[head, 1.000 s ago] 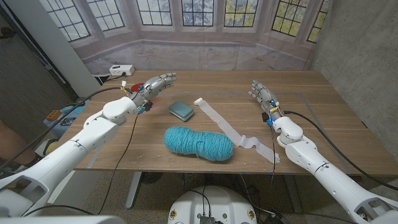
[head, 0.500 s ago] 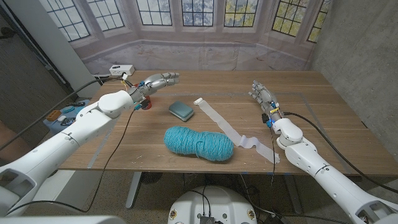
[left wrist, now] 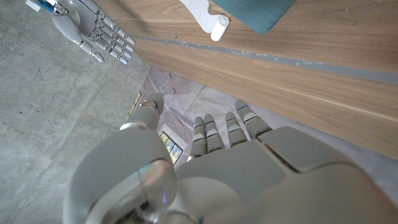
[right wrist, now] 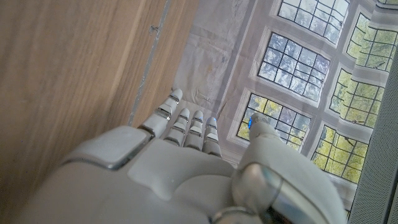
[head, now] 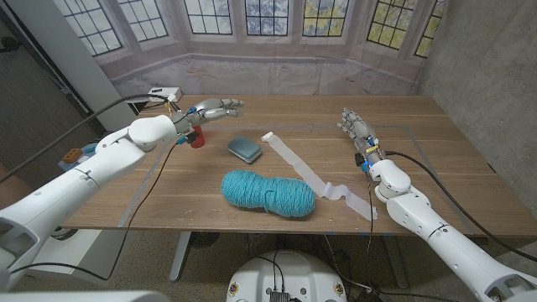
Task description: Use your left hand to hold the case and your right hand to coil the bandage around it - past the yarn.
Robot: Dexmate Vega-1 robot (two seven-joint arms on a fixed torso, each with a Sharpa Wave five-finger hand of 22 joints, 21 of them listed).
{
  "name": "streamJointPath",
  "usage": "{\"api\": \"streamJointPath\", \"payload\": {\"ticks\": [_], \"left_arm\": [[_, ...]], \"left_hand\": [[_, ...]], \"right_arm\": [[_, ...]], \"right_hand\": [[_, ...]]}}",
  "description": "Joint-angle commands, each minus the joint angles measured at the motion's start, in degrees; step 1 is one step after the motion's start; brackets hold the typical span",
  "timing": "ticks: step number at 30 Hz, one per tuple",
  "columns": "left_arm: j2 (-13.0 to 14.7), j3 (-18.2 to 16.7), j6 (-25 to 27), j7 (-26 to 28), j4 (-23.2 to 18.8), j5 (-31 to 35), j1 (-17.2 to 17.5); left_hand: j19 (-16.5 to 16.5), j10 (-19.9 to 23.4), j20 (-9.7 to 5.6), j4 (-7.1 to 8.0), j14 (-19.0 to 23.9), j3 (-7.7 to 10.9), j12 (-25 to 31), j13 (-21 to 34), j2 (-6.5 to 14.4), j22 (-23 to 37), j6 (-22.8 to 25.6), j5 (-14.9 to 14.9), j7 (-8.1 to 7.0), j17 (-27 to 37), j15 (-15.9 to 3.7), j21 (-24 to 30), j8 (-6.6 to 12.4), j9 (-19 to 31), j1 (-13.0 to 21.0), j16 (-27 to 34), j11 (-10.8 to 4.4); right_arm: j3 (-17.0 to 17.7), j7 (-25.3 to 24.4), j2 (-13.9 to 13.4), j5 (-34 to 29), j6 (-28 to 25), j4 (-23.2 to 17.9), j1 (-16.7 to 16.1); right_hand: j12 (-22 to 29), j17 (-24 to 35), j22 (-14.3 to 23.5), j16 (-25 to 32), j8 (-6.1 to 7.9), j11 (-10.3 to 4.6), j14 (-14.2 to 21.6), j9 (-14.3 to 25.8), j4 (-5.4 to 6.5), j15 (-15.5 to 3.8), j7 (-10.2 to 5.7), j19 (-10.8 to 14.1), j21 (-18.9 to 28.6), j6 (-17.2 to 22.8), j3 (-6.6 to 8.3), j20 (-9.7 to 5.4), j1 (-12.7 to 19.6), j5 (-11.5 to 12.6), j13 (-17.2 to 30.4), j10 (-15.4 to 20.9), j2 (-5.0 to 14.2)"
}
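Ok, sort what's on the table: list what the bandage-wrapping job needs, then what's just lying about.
For the job:
- teal case
- white bandage, unrolled across the table
- left hand, holding nothing
- right hand, holding nothing
- teal yarn, the marker to work past

Lying about:
- small red object
- white box at the far edge

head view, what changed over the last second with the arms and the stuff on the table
The left hand has moved slightly sideways, turning a little; it holds nothing. The right hand stayed near the table's right side, empty. The teal flat case, white bandage strip and teal yarn skein have not moved.
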Motion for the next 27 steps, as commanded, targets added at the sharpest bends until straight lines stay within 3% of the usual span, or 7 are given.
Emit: {"api": "streamJointPath", "payload": {"ticks": [1,27], "left_arm": [[1.3,3.1,-0.2,-6.1,0.8,5.9,-4.9],[2.3,8.3,0.4,-19.4,0.5,16.9,-15.2]], "left_hand": [[-0.4,-0.6,-0.49,-0.18,-0.7,0.50,-0.3,0.2,-0.3,0.0,-0.4,0.4,-0.23,0.3,0.09,-0.2,-0.24,0.2,1.6,-0.1,-0.14],[-2.5,-4.5,-0.34,-0.13,-4.8,0.95,-1.4,0.4,-4.2,0.0,-4.4,0.2,0.07,0.4,0.98,-0.7,-0.72,0.3,9.0,-0.3,0.46]], "right_arm": [[0.1,-1.1,-0.1,-0.7,-0.6,-1.0,-0.3],[0.4,-2.7,0.2,-1.8,0.1,-1.4,-0.9]], "right_hand": [[0.1,0.0,0.2,0.4,-0.26,0.15,0.5,0.3,-0.19,-1.33,0.24,0.5,0.4,0.2,0.30,-3.07,0.5,0.4,0.1,0.2,0.02],[0.0,-0.1,0.2,0.4,-0.33,0.19,0.5,0.3,-0.63,-1.32,0.23,0.5,0.4,0.1,0.54,-2.95,0.7,0.5,0.1,0.1,0.10]]}}
